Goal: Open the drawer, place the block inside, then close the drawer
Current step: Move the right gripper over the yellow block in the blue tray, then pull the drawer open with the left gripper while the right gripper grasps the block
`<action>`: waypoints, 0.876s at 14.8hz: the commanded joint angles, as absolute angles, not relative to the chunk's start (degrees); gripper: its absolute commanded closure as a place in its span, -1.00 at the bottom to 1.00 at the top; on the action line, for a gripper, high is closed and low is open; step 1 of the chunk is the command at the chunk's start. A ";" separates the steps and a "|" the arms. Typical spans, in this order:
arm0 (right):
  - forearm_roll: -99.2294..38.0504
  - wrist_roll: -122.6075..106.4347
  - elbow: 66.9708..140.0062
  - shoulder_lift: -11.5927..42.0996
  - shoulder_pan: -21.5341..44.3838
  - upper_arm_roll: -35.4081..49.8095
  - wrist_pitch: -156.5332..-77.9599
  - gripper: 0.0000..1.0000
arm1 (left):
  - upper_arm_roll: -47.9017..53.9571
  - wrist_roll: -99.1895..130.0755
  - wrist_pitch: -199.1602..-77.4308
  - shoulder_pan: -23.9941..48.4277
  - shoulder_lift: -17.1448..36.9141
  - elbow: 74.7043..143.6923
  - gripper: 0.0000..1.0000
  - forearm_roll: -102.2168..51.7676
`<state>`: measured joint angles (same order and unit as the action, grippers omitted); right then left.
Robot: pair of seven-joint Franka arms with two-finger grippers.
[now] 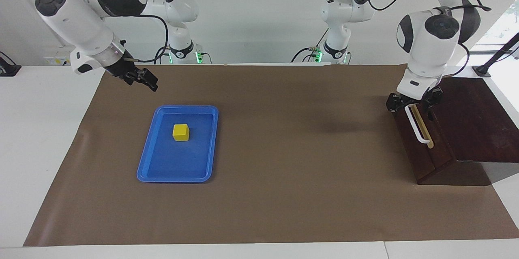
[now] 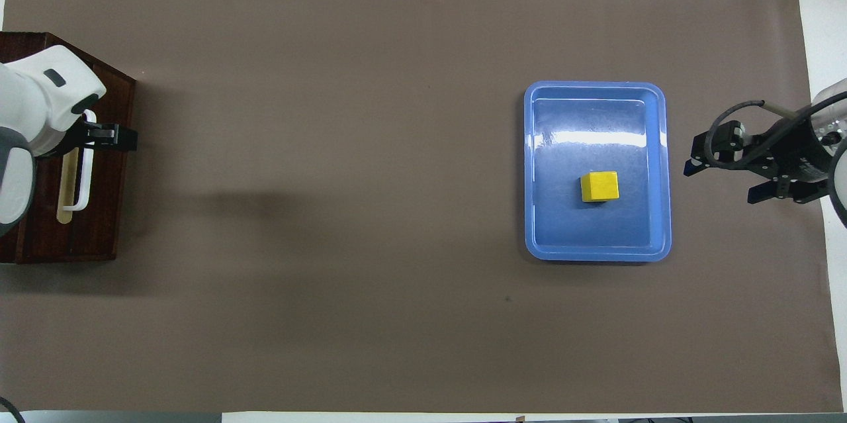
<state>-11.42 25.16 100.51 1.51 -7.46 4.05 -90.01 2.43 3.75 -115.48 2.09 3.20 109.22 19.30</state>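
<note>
Glossy blue plastic tray point(image 2: 536, 178), dark polished wooden drawer point(image 1: 421, 157), matt brown paper mat point(image 1: 284, 170).

- A plain white wall point(image 1: 263, 16) ran along the robots' end of the room, evenly lit.
- The table point(image 1: 40, 137) had a white top, bare along its edges.
- A brown paper sheet point(image 1: 284, 194) covered most of the tabletop, with faint creases near one corner.
- Bright daylight came from a window point(image 1: 502, 24) at the left arm's end.
- A soft shadow point(image 2: 265, 201) lay on the sheet.
</note>
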 commanded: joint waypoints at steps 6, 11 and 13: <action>-34.79 54.31 113.63 6.15 -10.99 4.31 -107.40 -1.00 | 1.85 6.24 -129.11 1.14 4.57 118.83 -1.00 27.42; -38.41 55.28 114.61 11.50 -13.89 4.31 -107.40 -1.00 | 1.93 6.33 -129.81 1.23 5.18 119.79 -1.00 33.75; -40.67 52.93 114.08 14.31 -15.81 4.31 -107.32 -1.00 | 1.93 8.25 -132.70 1.14 5.01 122.07 -1.00 33.75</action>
<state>-37.46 54.75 114.36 11.57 -13.74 3.84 -106.77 1.75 5.64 -128.77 1.70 5.68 118.74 32.14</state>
